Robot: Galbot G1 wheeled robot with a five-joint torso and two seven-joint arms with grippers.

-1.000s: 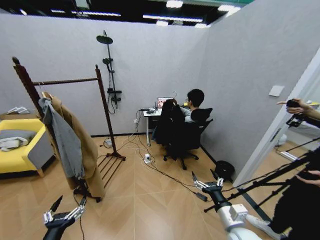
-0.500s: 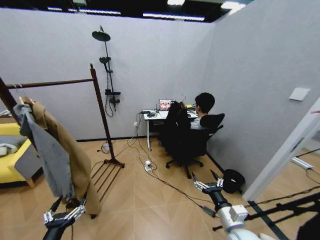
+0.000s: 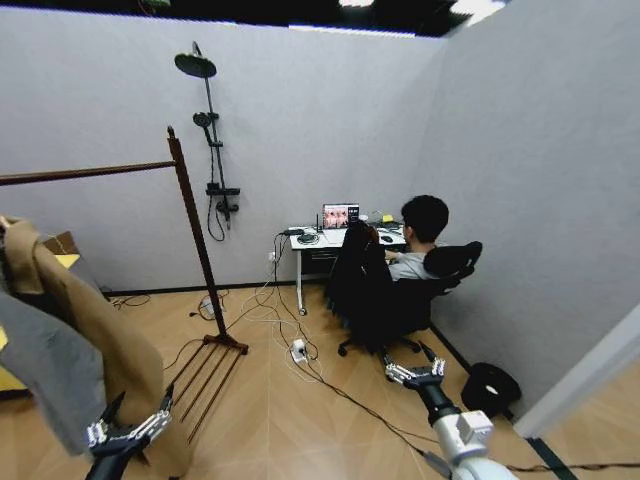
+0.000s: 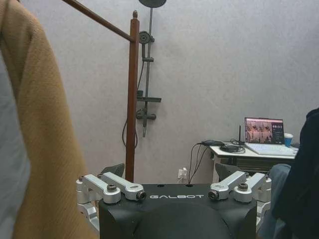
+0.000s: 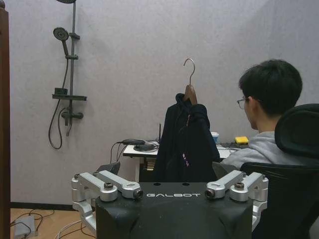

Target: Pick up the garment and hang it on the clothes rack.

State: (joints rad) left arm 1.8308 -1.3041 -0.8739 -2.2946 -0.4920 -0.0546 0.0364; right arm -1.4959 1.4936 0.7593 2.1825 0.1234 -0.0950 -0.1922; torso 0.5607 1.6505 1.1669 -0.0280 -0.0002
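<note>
"GALBOT" in pale capitals on the black housing of the left gripper, left wrist view, at 6 o'clock in frame, centred between the two finger linkages.

"GALBOT" again, same lettering, on the black housing of the right gripper, right wrist view, also at 6 o'clock.

Laptop screen on the desk, at 3 o'clock in the left wrist view: lit, content not legible.
</note>
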